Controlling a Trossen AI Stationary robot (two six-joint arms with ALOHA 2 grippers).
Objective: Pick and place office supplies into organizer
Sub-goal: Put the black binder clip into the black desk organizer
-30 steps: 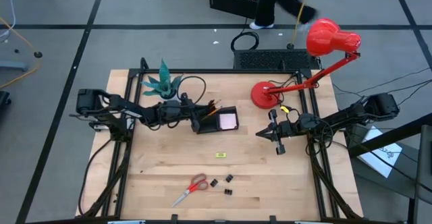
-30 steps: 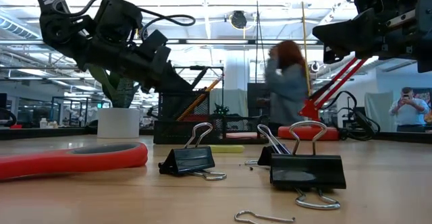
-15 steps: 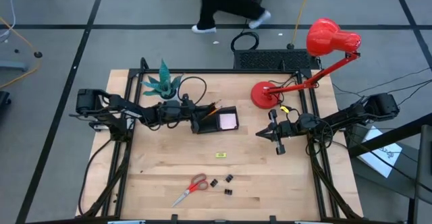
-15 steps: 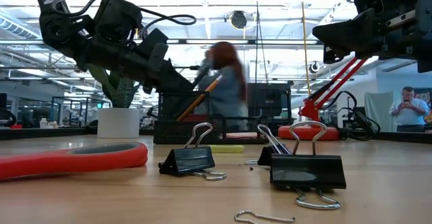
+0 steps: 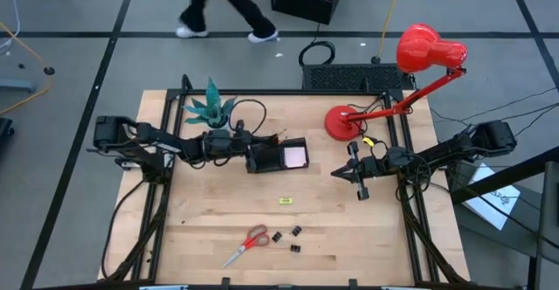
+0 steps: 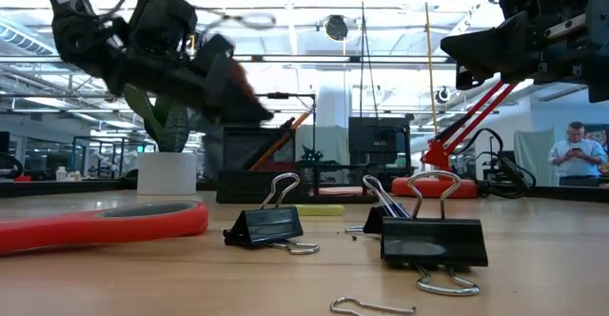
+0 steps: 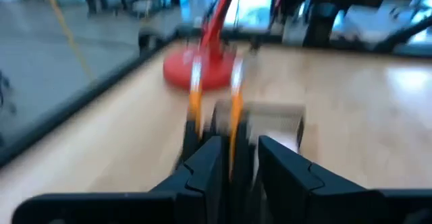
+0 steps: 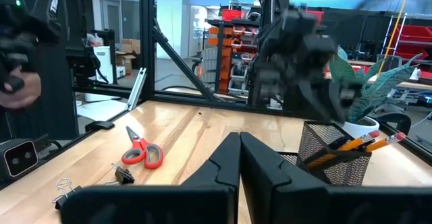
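Observation:
The black organizer [image 5: 262, 161] stands left of the table's middle. A pink sticky-note pad [image 5: 295, 156] lies in it, and orange pencils [image 8: 368, 143] lean in its mesh cup [image 8: 324, 160]. My left gripper [image 5: 247, 148] hovers at the cup's left side, just above it. It is open, and the pencils [image 7: 235, 109] show beyond the gap between its fingers. My right gripper [image 5: 335, 173] hangs shut and empty at the right. Red-handled scissors [image 5: 249, 242], three binder clips [image 5: 294, 238] and a small yellow piece [image 5: 286, 201] lie on the near part of the table.
A potted teal plant [image 5: 210, 108] stands behind the left gripper. A red lamp's base [image 5: 342, 121] sits at the far right, and its head [image 5: 424, 47] reaches past the table's far edge right of a black perforated panel. A person [image 5: 218, 6] walks beyond the far edge.
My left gripper has drawn back a little from the organizer's cup toward the table's left edge and has risen slightly; it is blurred with motion now. The pencils stay in the cup. The person behind the table has walked leftward.

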